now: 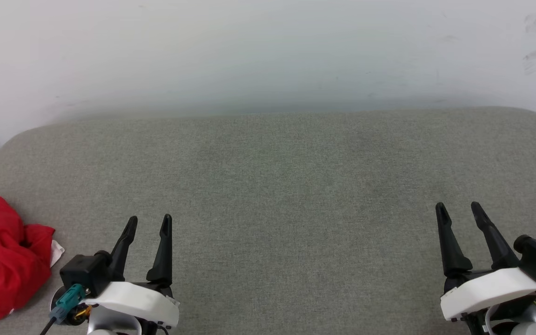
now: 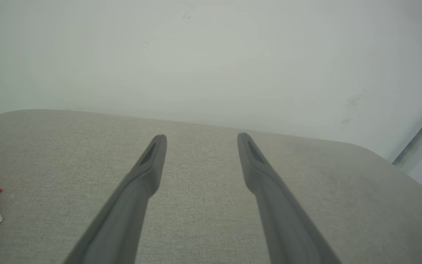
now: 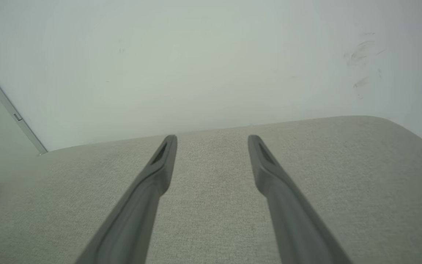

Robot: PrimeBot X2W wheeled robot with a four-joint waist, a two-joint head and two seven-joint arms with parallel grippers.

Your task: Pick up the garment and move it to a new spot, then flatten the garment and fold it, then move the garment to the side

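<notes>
Head view shows both arms held well above a desk (image 1: 268, 186) padded in grey fabric, with a plain white wall (image 1: 268, 56) behind it. The left pincer (image 1: 150, 217) has its two dark fingers spread wide with nothing between them, and it's the same story for the right pincer (image 1: 457, 204): gaping and empty. Both wrist views back that up, since you can see bare grey fabric between each pair of fingers.

The garment (image 1: 3, 260) is a crumpled red heap with a bit of white poking out. It sits off to the outer left of the left pincer, near it but not touching, and slightly behind the fingertips rather than ahead of them. From the right pincer it's well apart, way across the desk. Some dark lettering shows on the red, but it's too bunched up to read.

So my guess is we're right at the start: the pick-up step, with nothing grabbed yet. The left arm looks like the obvious one to go. It would need to swing left and turn its fingers toward the heap, drop onto a raised fold, pinch it and carry it toward the open middle stretch ahead of both pincers. There's plenty of room there to spread it flat. One risk is catching only a thin top layer, so the shirt drags.
</notes>
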